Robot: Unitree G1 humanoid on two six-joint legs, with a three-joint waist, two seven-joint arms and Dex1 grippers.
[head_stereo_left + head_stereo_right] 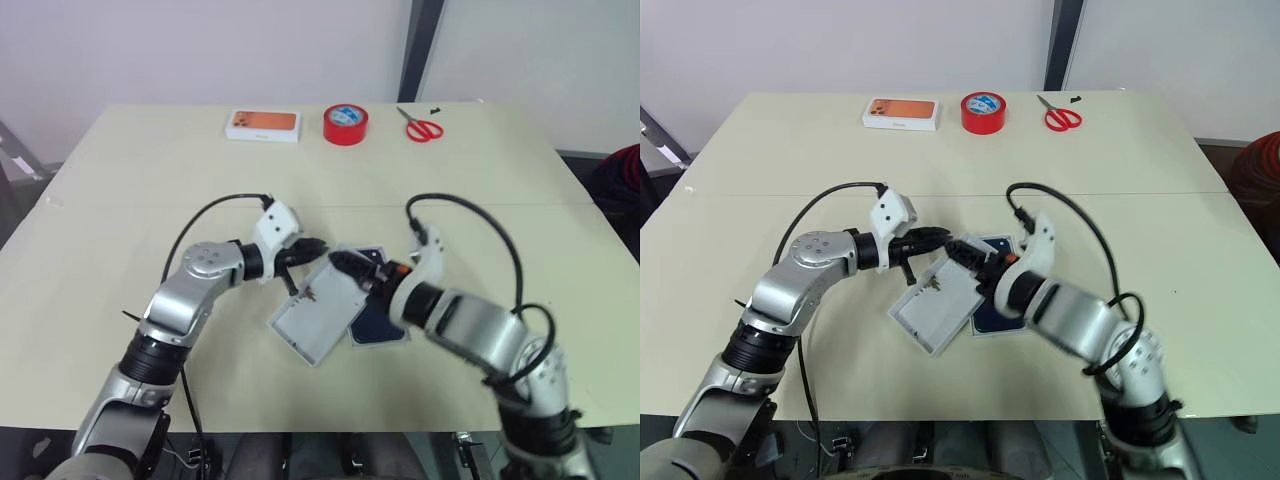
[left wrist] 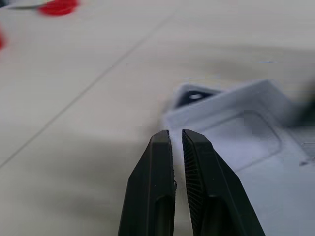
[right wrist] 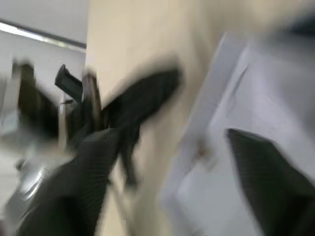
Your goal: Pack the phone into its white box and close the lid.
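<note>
The white box (image 1: 318,318), an open shallow tray with a small brownish mark on its floor, lies tilted near the table's middle. Partly under its right side lies a dark blue flat thing with a white rim (image 1: 380,326); I cannot tell whether it is the phone or the lid's printed face. My left gripper (image 1: 318,246) is shut and empty, its tips just beyond the tray's far corner (image 2: 216,142). My right gripper (image 1: 352,270) is open in the air above the tray's far part, with nothing between its fingers (image 3: 270,172). The left gripper (image 3: 147,93) faces it closely.
At the table's far edge stand a small orange-topped box (image 1: 263,124), a red tape roll (image 1: 345,123) and red-handled scissors (image 1: 424,128). A black cable loops above each wrist. The cream table (image 1: 500,200) has a seam across its middle.
</note>
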